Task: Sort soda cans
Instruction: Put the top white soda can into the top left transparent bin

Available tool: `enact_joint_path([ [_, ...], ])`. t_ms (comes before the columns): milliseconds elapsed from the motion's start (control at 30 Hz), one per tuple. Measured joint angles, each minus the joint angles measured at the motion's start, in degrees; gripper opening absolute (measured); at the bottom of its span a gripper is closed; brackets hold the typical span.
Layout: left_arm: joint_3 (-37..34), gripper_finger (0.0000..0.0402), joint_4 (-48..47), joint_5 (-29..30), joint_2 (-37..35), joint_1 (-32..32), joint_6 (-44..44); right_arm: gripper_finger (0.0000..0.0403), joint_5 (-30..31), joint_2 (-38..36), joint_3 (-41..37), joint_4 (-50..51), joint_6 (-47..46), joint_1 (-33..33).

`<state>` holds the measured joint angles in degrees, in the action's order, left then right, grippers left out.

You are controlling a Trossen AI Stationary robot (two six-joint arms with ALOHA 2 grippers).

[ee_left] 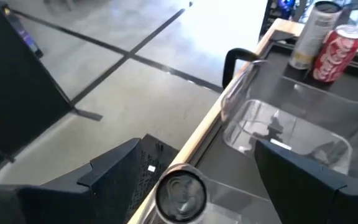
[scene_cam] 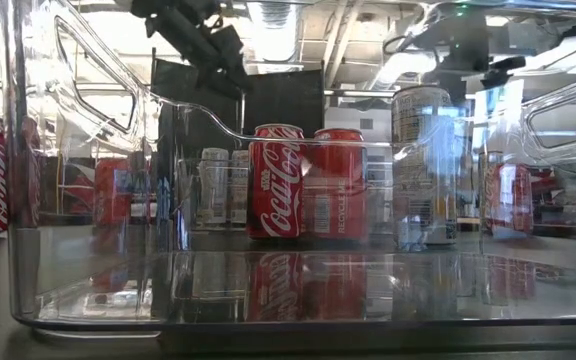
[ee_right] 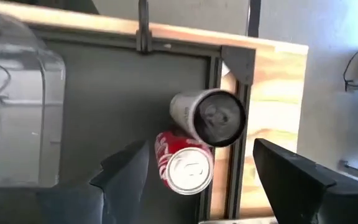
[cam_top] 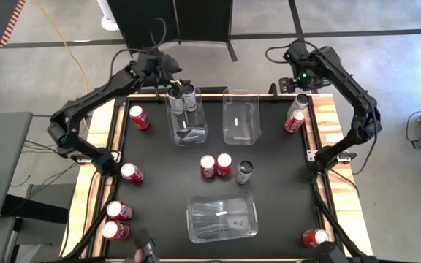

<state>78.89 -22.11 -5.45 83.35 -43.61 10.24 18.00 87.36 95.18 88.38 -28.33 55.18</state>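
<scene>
While the high view looked straight down, the left gripper [cam_top: 175, 82] hung over the back-left clear bin [cam_top: 187, 126], its fingers spread above a silver can [cam_top: 188, 93] beside a second silver can [cam_top: 175, 97], and the right gripper [cam_top: 299, 82] hovered, fingers apart, above a silver can [cam_top: 298, 103] and a red can [cam_top: 294, 120] at the table's back-right corner. Two red cans [cam_top: 215, 166] and a silver one [cam_top: 245, 172] stood mid-table, with more red cans along the left edge. Across the low view, two red cans [scene_cam: 308, 182] stood behind the near bin [scene_cam: 28, 200]. Through the left wrist view, a silver can top [ee_left: 180, 191] sat below spread fingers. Through the right wrist view, the red can [ee_right: 185, 163] lay between parted fingers, ungripped.
</scene>
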Motion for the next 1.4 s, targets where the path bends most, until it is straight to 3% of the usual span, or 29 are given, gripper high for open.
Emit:
enact_joint_path([
  [167, 0.0, 0.0310, -0.6, -0.1, -1.0, 2.1, -1.0, 0.0296, -0.4, 3.2, 0.0, 0.5, -8.7, -0.7],
  [233, 0.0, 0.0310, -0.9, -0.1, -1.0, 2.9, -2.6, 0.0296, -3.0, 4.7, 0.0, -1.9, -14.1, -1.4],
  [333, 0.0, 0.0309, -1.1, -0.1, -0.9, 3.7, -4.7, 0.0296, -7.1, 6.9, -0.1, -4.0, -14.8, -3.0],
  [600, 0.0, 0.0309, -4.8, 0.0, -0.9, 4.2, -4.4, 0.0296, 3.6, 7.1, -0.1, 0.9, -33.8, -8.8],
  [800, 0.0, 0.0309, -7.6, 0.0, -0.9, 4.6, -4.1, 0.0296, 6.4, 6.6, -1.5, 1.6, -44.7, -11.8],
  [1167, 0.0, 0.0309, -12.5, 0.0, -0.9, 5.1, -1.4, 0.0296, 19.9, 4.2, -16.7, 1.7, -69.1, -20.6],
  [1400, 0.0, 0.0309, -11.7, 0.0, -0.9, 5.1, -0.2, 0.0296, 25.9, 3.8, -23.1, 1.5, -75.7, -22.9],
])
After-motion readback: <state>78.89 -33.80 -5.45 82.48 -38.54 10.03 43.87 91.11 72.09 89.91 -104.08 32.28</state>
